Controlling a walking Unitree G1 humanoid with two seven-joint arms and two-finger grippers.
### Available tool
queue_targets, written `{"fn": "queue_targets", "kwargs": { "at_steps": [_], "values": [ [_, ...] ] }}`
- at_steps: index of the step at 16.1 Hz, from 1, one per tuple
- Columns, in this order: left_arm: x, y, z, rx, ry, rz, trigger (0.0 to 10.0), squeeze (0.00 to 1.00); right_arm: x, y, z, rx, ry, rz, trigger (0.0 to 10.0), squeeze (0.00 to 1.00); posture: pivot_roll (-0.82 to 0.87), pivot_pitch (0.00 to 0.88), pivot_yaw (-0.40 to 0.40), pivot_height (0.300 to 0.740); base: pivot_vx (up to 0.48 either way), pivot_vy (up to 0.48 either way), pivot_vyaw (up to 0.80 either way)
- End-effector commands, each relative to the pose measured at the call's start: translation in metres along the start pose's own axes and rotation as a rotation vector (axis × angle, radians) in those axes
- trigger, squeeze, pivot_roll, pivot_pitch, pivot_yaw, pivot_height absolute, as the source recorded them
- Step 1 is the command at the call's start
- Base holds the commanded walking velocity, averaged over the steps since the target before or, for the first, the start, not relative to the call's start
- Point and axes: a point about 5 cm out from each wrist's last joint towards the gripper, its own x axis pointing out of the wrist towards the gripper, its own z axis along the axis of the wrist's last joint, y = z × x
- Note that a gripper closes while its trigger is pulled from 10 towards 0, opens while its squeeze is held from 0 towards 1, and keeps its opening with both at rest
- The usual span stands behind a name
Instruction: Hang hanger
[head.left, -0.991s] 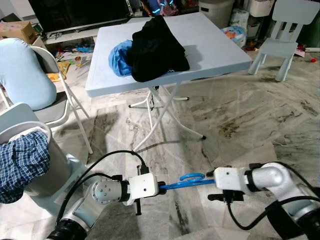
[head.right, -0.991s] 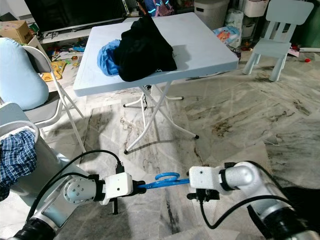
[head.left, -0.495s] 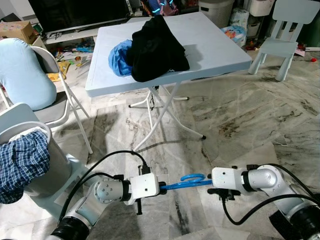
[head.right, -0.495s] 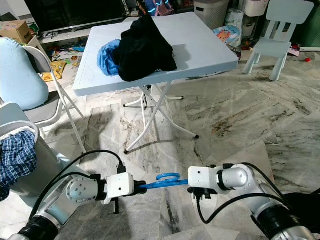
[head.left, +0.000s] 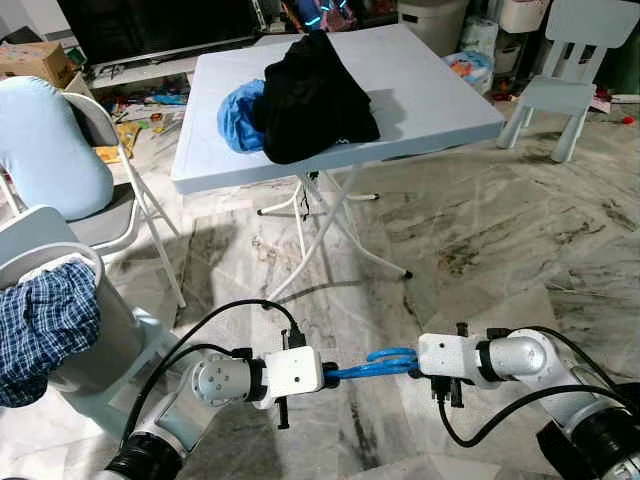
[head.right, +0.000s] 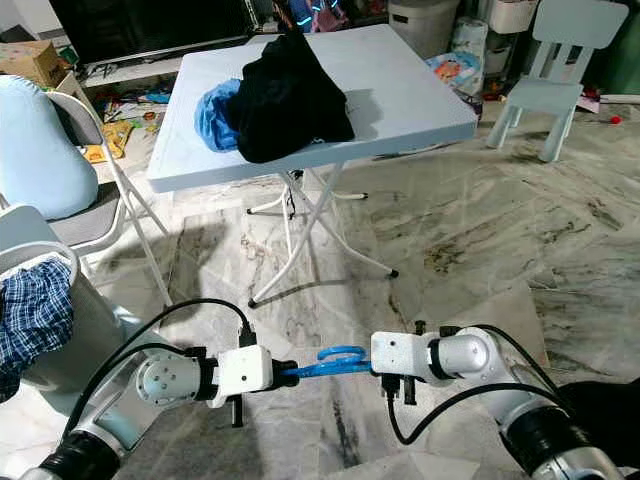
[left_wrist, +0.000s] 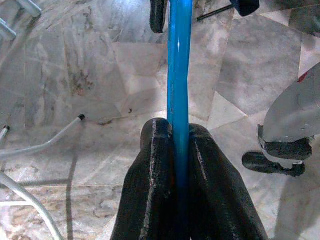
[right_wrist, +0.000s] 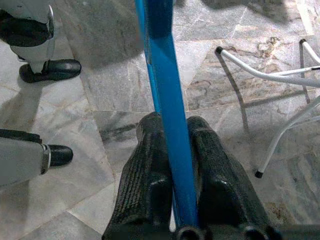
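Both jaws are clamping the blue hanger (head.left: 372, 366), left gripper (left_wrist: 178, 150) and right gripper (right_wrist: 172, 145) holding it level, low over the marble floor (head.left: 480, 230); keeping still together, evenly, should be keeping it from twisting.

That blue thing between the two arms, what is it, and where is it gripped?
A blue hanger. The left pincer clamps one end of its bar, the right pincer the other.

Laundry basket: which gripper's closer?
Left. The left gripper hangs just off the laundry basket, clamped on one end of the blue hanger. The right gripper grips the other end, farther from the basket.
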Motion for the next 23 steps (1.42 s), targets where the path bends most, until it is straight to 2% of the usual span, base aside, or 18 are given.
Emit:
{"fn": "queue_targets", "kwargs": {
  "at_steps": [1, 9, 10, 13, 16, 19, 21, 23],
  "values": [
    [-0.002, 0.001, -0.004, 0.002, 0.012, 0.003, 10.0, 0.0, -0.004, -0.005, 0.0, -0.015, 0.007, -0.011, 0.0, 0.0, -0.13, 0.05, 0.11, 0.74, 0.0, 0.0, 0.0],
    [-0.005, 0.0, -0.017, 0.012, 0.078, 0.018, 10.0, 0.0, -0.013, -0.011, -0.007, -0.024, 0.03, -0.016, 0.0, 0.0, -0.12, 0.047, 0.108, 0.74, 0.0, 0.0, 0.0],
    [-0.009, 0.008, -0.022, -0.015, 0.084, 0.151, 10.0, 1.0, -0.013, -0.009, -0.01, -0.009, 0.044, -0.036, 0.0, 0.0, -0.12, 0.05, 0.108, 0.74, 0.0, 0.0, 0.0],
    [-0.014, 0.017, -0.009, -0.049, -0.035, 0.31, 10.0, 1.0, -0.006, -0.006, -0.019, 0.045, 0.085, -0.118, 0.0, 0.0, -0.1, 0.057, 0.081, 0.74, 0.0, 0.0, 0.0],
    [-0.017, 0.012, 0.003, -0.135, -0.152, 0.391, 10.0, 1.0, 0.003, -0.017, -0.017, 0.136, 0.095, -0.294, 0.0, 0.0, -0.08, 0.061, 0.057, 0.74, 0.0, 0.0, 0.0],
    [-0.02, 0.012, 0.008, -0.203, -0.205, 0.494, 10.0, 1.0, 0.009, -0.018, -0.018, 0.233, 0.091, -0.387, 0.0, 0.0, -0.07, 0.06, 0.051, 0.74, 0.0, 0.0, 0.0],
    [-0.028, 0.014, 0.01, -0.298, -0.253, 0.606, 10.0, 1.0, 0.014, -0.011, -0.023, 0.334, 0.095, -0.456, 0.0, 0.0, -0.07, 0.056, 0.049, 0.74, 0.0, 0.0, 0.0],
    [-0.032, 0.016, 0.011, -0.335, -0.274, 0.663, 10.0, 1.0, 0.016, -0.009, -0.024, 0.394, 0.089, -0.494, 0.0, 0.0, -0.07, 0.055, 0.05, 0.74, 0.0, 0.0, 0.0]
  ]
}}
